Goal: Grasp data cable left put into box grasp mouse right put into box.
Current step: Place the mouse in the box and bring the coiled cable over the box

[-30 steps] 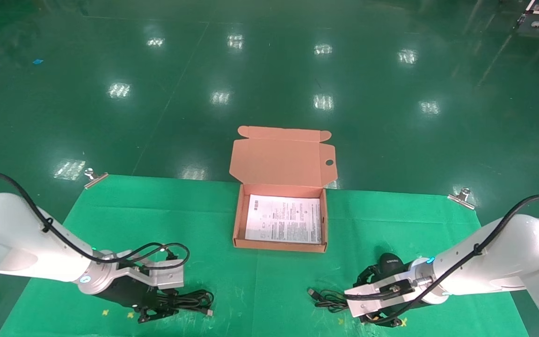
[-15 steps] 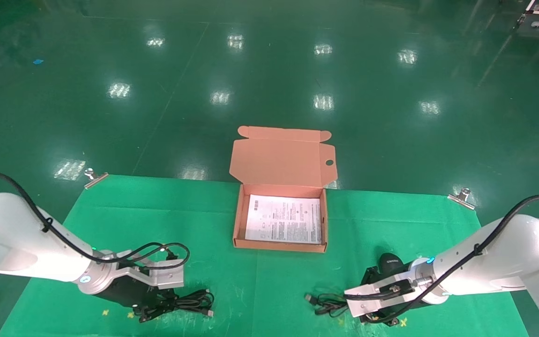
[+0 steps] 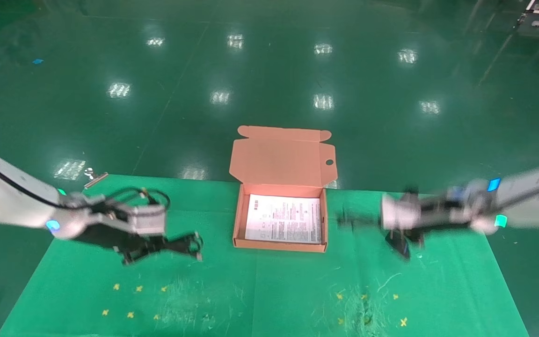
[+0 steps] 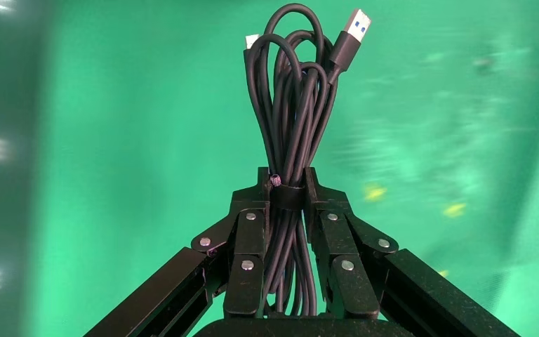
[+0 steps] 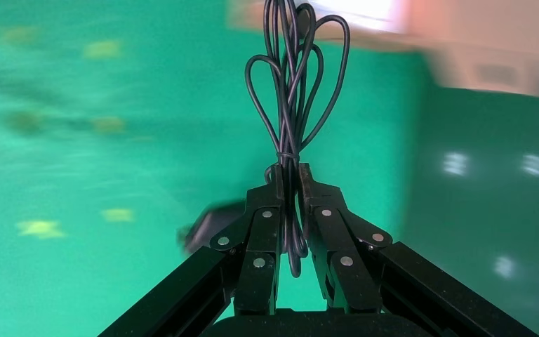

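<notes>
**Both items lifted, box between the hands**

Head view, item one: box point(image 3: 280, 220), lid hinged open away from the robot, white sheet lining the tray, on the green bench point(image 3: 87, 281).

Item two: data cable point(image 4: 291, 140), long bundle, clamped at its tie band by the closed left hand point(image 3: 157, 245). It hangs left of the box, long axis pointing toward the box's left wall, plug end leading.

Item three: mouse point(image 3: 398, 243), dangling right of the box under the right hand point(image 3: 349, 220), which is pinched shut on the mouse's coiled cord point(image 5: 291, 91).

Clearance: open bench on both flanks; each load probably must clear a side wall before lowering.
</notes>
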Robot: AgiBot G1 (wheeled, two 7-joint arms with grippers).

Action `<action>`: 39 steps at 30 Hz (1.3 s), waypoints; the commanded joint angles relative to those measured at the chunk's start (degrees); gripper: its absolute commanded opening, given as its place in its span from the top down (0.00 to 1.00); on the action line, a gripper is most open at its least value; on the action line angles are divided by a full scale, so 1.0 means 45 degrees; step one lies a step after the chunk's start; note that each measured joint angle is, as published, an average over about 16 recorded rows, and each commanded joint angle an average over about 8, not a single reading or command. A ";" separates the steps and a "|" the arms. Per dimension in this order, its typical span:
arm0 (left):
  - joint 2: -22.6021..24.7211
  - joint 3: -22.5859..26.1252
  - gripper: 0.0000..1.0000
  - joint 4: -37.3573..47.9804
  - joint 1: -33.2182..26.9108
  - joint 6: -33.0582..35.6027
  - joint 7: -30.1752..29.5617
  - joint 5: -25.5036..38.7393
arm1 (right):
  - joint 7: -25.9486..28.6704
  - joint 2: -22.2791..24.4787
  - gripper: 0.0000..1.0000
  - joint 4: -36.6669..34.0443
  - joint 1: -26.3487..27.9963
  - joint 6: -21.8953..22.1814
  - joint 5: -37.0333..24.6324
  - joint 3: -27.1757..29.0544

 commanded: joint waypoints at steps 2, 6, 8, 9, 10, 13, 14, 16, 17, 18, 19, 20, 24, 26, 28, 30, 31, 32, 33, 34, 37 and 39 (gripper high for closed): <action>-0.0397 -0.0035 1.00 -0.1111 -0.0362 -0.0244 -0.0397 0.0204 | 0.0352 0.0236 1.00 0.0117 0.0757 0.0332 0.0260 0.0446; -0.0600 -0.0033 1.00 -0.2586 -0.0615 -0.1116 -0.1482 0.0871 | 0.0409 -0.0021 1.00 -0.0032 0.1628 0.0930 0.0651 0.0909; -0.0600 -0.0036 1.00 -0.3155 -0.0717 -0.1584 -0.2045 0.1239 | 0.0345 -0.0278 1.00 -0.0207 0.2020 0.1171 0.0872 0.1095; -0.0583 -0.0044 1.00 -0.3392 -0.0763 -0.1813 -0.2315 0.1413 | 0.0292 -0.0439 1.00 -0.0332 0.2212 0.1282 0.0965 0.1166; -0.0552 -0.0053 1.00 -0.3586 -0.0813 -0.2035 -0.2550 0.1579 | 0.0229 -0.0616 1.00 -0.0470 0.2396 0.1389 0.1063 0.1232; -0.0390 -0.0100 1.00 -0.3972 -0.0958 -0.2639 -0.3102 0.1980 | -0.0081 -0.1211 1.00 -0.1018 0.2913 0.1710 0.1297 0.1371; -0.0325 -0.0123 1.00 -0.4041 -0.1014 -0.2822 -0.3209 0.2077 | -0.0207 -0.1422 1.00 -0.1245 0.3072 0.1824 0.1369 0.1410; -0.0166 -0.0177 1.00 -0.4093 -0.1119 -0.3148 -0.3353 0.2203 | -0.0468 -0.1843 1.00 -0.1742 0.3374 0.2042 0.1499 0.1475; -0.0074 -0.0205 1.00 -0.4075 -0.1168 -0.3298 -0.3379 0.2237 | -0.0613 -0.2050 1.00 -0.2012 0.3516 0.2140 0.1576 0.1512; 0.0026 -0.0233 1.00 -0.4026 -0.1214 -0.3440 -0.3391 0.2258 | -0.0760 -0.2252 1.00 -0.2294 0.3650 0.2230 0.1644 0.1543; 0.0131 -0.0268 1.00 -0.3951 -0.1258 -0.3573 -0.3388 0.2251 | -0.0890 -0.2448 1.00 -0.2575 0.3775 0.2304 0.1719 0.1577; 0.0240 -0.0300 1.00 -0.3842 -0.1301 -0.3705 -0.3369 0.2241 | -0.1031 -0.2641 1.00 -0.2864 0.3897 0.2361 0.1809 0.1618; 0.0649 -0.0405 1.00 -0.3236 -0.1475 -0.4113 -0.3231 0.2166 | -0.1760 -0.3274 1.00 -0.3836 0.4305 0.2406 0.2025 0.1672; 0.0770 -0.0439 1.00 -0.2983 -0.1545 -0.4229 -0.3173 0.2138 | -0.2075 -0.3457 1.00 -0.4117 0.4428 0.2366 0.2073 0.1668; 0.0851 -0.0461 1.00 -0.2750 -0.1634 -0.4334 -0.3120 0.2153 | -0.2412 -0.3616 1.00 -0.4374 0.4554 0.2306 0.2091 0.1663; 0.0885 -0.0472 1.00 -0.2618 -0.1694 -0.4403 -0.3084 0.2179 | -0.2616 -0.3714 1.00 -0.4534 0.4628 0.2256 0.2099 0.1661; 0.0892 -0.0471 1.00 -0.2586 -0.1704 -0.4418 -0.3078 0.2192 | -0.2668 -0.3744 1.00 -0.4571 0.4637 0.2240 0.2109 0.1666; 0.0893 -0.0466 1.00 -0.2550 -0.1706 -0.4422 -0.3068 0.2206 | -0.2729 -0.3776 1.00 -0.4606 0.4636 0.2215 0.2125 0.1671; 0.0888 -0.0455 1.00 -0.2505 -0.1702 -0.4419 -0.3062 0.2225 | -0.2799 -0.3810 1.00 -0.4644 0.4629 0.2185 0.2142 0.1672; 0.0875 -0.0441 1.00 -0.2476 -0.1685 -0.4404 -0.3069 0.2248 | -0.2844 -0.3839 1.00 -0.4660 0.4606 0.2171 0.2144 0.1666; 0.0750 -0.0350 1.00 -0.2475 -0.1548 -0.4242 -0.3178 0.2354 | -0.2878 -0.3859 1.00 -0.4545 0.4398 0.2167 0.2113 0.1589; 0.0623 -0.0272 1.00 -0.2494 -0.1441 -0.4110 -0.3338 0.2482 | -0.2869 -0.3889 1.00 -0.4468 0.4239 0.2192 0.2077 0.1520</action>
